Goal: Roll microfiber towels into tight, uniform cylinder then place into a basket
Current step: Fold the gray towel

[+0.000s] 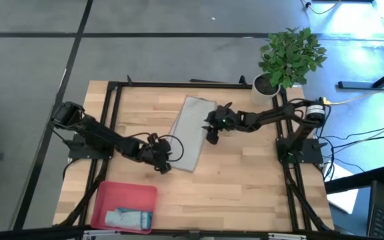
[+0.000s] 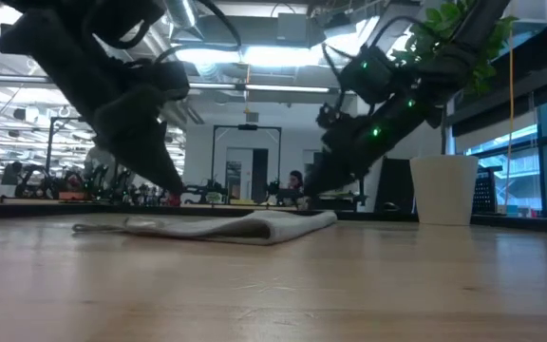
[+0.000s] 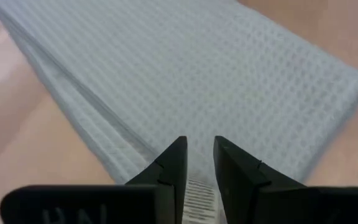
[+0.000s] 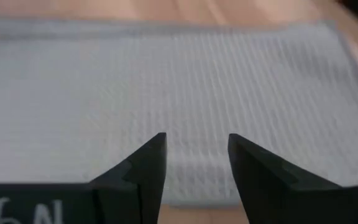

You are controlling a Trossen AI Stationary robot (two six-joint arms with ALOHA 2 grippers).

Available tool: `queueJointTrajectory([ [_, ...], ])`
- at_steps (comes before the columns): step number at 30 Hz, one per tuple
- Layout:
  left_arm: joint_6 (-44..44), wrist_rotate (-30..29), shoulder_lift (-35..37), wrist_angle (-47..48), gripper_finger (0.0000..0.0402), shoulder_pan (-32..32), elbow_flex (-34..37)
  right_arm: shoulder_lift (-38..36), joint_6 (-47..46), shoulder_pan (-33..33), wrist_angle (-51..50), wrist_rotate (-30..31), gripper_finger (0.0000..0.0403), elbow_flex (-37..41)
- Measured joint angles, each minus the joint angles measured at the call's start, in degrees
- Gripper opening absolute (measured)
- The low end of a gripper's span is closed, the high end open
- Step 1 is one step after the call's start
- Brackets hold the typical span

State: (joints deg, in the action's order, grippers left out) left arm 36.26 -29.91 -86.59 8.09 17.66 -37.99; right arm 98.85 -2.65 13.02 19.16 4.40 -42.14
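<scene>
You are at the start of the second roll. One pale blue-teal towel [image 1: 129,218] already lies rolled in the pink-red basket [image 1: 115,194] at the near left corner of the bench [image 1: 245,180]. The grey towel [image 1: 193,132] lies folded flat in a long strip near the middle of the bench, running at a slant from the far edge toward the near side.

Your left tool [image 1: 161,160] sits at the strip's near end, its fingers [image 3: 173,163] close together with only a narrow gap, poised just over the cloth's edge; they do not pinch the cloth. Your right tool [image 1: 212,135] hovers beside the strip's long right edge, about halfway along, fingers [image 4: 149,163] apart over the weave, holding nothing.

The next move likely calls for catching the near short edge and turning it over tightly, with the right tool steadying the strip so the roll stays even.

Open bench lies to the right and near side of the towel. The white pot [image 1: 267,84] with its plant [image 1: 291,53] stands at the far right corner, well apart. The basket is near the left arm, so carry the finished roll clear of its low wall.
</scene>
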Motion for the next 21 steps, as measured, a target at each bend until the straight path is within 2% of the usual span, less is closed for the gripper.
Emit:
queueJointTrajectory([
  [6,0.1,-0.6,0.0,4.8,0.0071,-2.2,-0.3,-1.6,3.4,-4.6,-0.4,-7.1,0.0173,-0.1],
  [11,2.6,-1.4,-0.1,7.3,0.0071,-3.9,0.0,-0.6,5.7,-10.4,-0.6,-10.3,0.0173,-0.1],
  [16,4.6,0.1,-0.9,6.9,0.0071,-4.6,1.2,1.5,5.6,-14.5,0.2,-10.2,0.0173,-0.1],
  [21,5.6,1.1,-1.8,5.1,0.0071,-4.4,2.4,5.8,5.4,-15.6,3.5,-10.2,0.0173,-0.1],
])
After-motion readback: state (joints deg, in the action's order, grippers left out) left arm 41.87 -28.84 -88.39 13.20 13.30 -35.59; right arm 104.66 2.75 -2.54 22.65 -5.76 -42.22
